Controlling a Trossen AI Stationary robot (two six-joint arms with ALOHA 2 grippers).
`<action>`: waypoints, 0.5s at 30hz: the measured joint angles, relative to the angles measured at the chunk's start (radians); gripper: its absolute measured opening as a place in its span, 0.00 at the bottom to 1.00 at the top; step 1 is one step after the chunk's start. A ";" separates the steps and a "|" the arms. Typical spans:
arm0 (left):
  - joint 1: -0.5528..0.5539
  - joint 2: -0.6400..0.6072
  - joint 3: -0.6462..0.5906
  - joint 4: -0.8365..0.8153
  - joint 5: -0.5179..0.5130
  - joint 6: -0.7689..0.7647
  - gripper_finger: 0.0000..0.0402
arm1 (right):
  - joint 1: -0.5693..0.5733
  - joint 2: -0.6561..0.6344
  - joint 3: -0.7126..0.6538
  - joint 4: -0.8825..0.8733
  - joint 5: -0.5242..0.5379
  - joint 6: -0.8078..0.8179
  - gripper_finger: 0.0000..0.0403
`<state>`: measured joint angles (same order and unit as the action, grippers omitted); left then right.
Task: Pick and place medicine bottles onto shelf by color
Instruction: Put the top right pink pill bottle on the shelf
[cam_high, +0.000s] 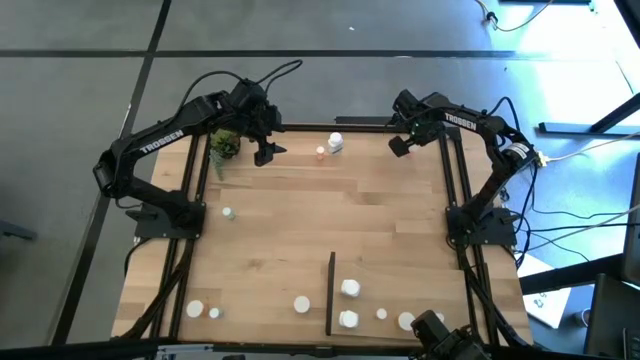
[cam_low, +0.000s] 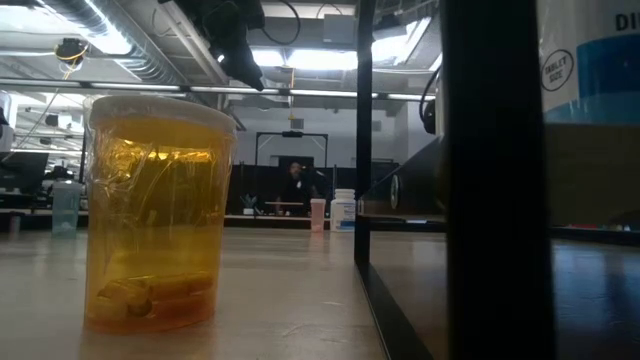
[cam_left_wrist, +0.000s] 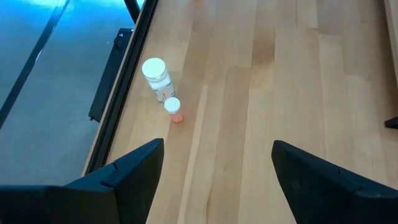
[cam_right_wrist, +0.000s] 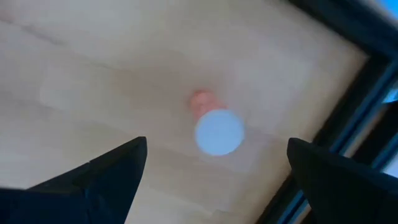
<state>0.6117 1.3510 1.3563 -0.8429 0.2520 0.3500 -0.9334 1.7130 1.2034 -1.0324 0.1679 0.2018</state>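
Observation:
A white bottle (cam_high: 336, 143) and a small pinkish bottle (cam_high: 320, 152) stand side by side on their bases near the table's far edge; both show in the left wrist view (cam_left_wrist: 157, 78) (cam_left_wrist: 173, 109). My left gripper (cam_high: 267, 152) is open and empty, left of them above the table. My right gripper (cam_high: 398, 145) is open and empty, right of them. Several white bottles (cam_high: 349, 288) stand near the front edge on either side of the shelf's thin black strip (cam_high: 330, 292). An amber bottle (cam_low: 155, 215) stands close in the low view.
A small green potted plant (cam_high: 224, 145) stands at the far left by my left arm. A lone small bottle (cam_high: 228, 213) stands at mid left. Black frame rails (cam_high: 455, 190) run along both table sides. Bare wood lies across the table's middle.

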 joint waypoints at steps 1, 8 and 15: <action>0.000 0.000 0.000 0.000 0.000 0.000 0.73 | 0.000 0.000 0.000 0.005 0.018 -0.003 0.96; 0.000 0.000 0.000 0.000 0.000 0.000 0.73 | 0.000 0.000 0.000 0.005 0.015 -0.001 0.96; 0.000 0.000 0.000 0.000 0.000 0.000 0.73 | -0.001 0.000 0.000 0.029 0.015 -0.018 0.96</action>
<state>0.6117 1.3510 1.3563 -0.8429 0.2520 0.3504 -0.9340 1.7130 1.2034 -1.0035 0.1833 0.1835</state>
